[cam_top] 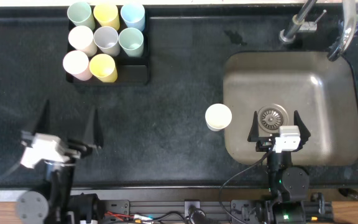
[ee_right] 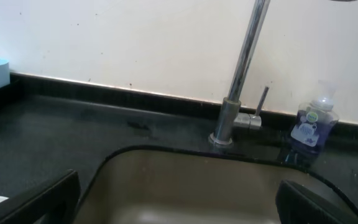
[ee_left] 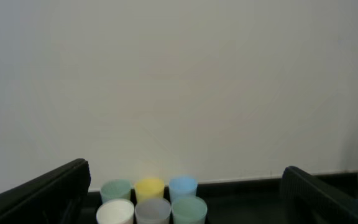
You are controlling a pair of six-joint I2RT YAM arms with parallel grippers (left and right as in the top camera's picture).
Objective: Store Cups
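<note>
Step in hand, as judged: the loose cup [cam_top: 218, 116] is to be picked up; nothing is held yet. The cup stands on the counter [cam_top: 179, 93], just left of the sink [cam_top: 328, 81] and well apart from the tray [cam_top: 135, 74] at the far left. Mouth up or down cannot be told for sure. The right gripper [cam_top: 276, 121] hangs over the sink's near part, jaws spread wide, and is the closer one, so it is best used. It should be swung left over the sink edge, lowered with the jaws straddling the cup wall, and closed gently so the light cup is not tipped or crushed. The left gripper [cam_top: 69, 118] hangs over the near-left counter, jaws also spread, with nothing between them. The tray holds eight stored cups [cam_top: 107, 39], upright, mouths up, nothing seen inside them; three fill the far row, three the middle, two the near. The near-right slot [cam_top: 134, 73] is free and is the likely target. The sink holds a drain [cam_top: 272, 116].
</note>
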